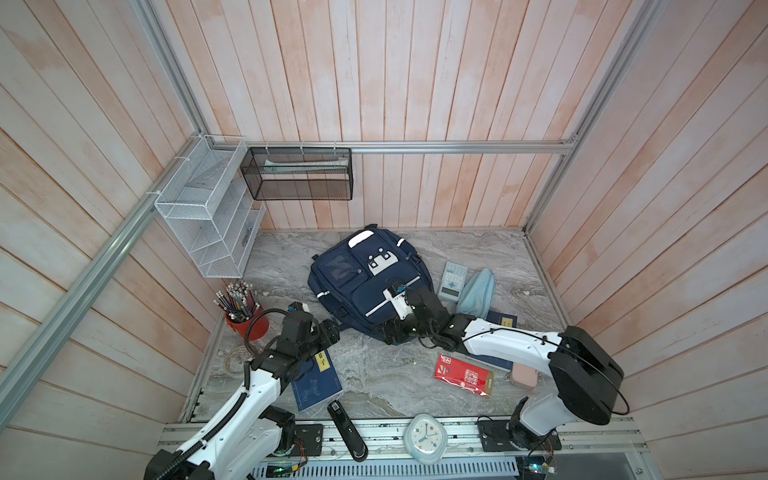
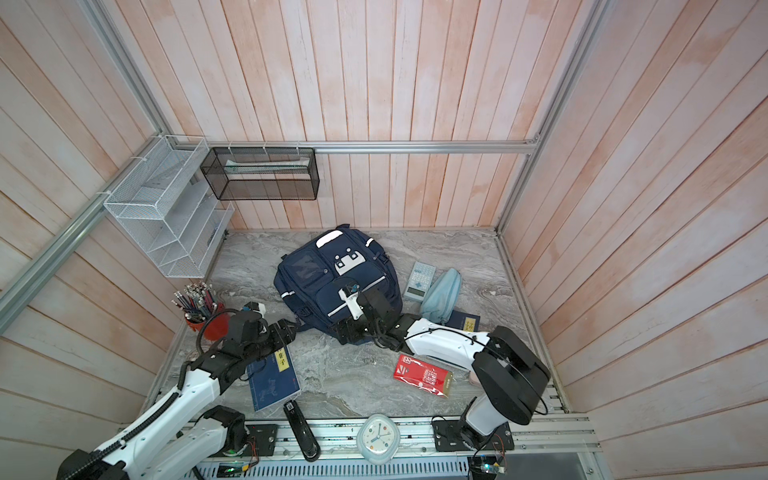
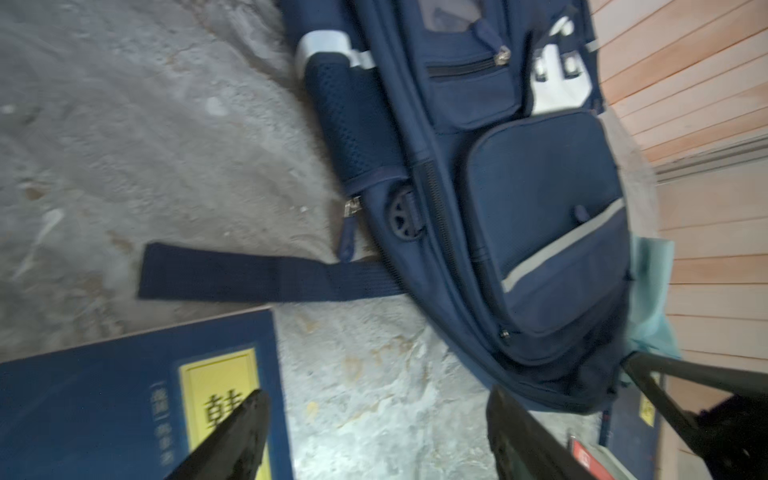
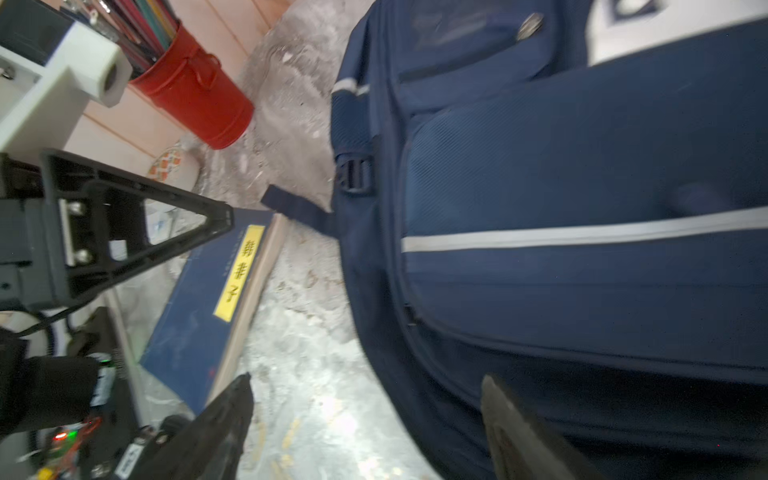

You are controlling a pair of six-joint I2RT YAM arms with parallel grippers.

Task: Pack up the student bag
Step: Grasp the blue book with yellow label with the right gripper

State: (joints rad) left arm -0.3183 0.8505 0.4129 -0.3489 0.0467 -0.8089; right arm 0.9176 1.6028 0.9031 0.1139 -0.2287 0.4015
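Grey marbled table (image 1: 374,374), boxed in by pale plank walls (image 1: 415,83). The right arm (image 1: 507,336) hides the near edge of the student bag (image 1: 365,282). The left gripper (image 3: 376,395) and right gripper (image 4: 365,379) gape, seemingly empty.

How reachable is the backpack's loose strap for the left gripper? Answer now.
Probably yes: the left gripper is open, and the strap lies flat on the tabletop just ahead, nothing between them.

left gripper (image 3: 376,415): jaws spread, nothing held | right gripper (image 4: 365,399): jaws spread, nothing held
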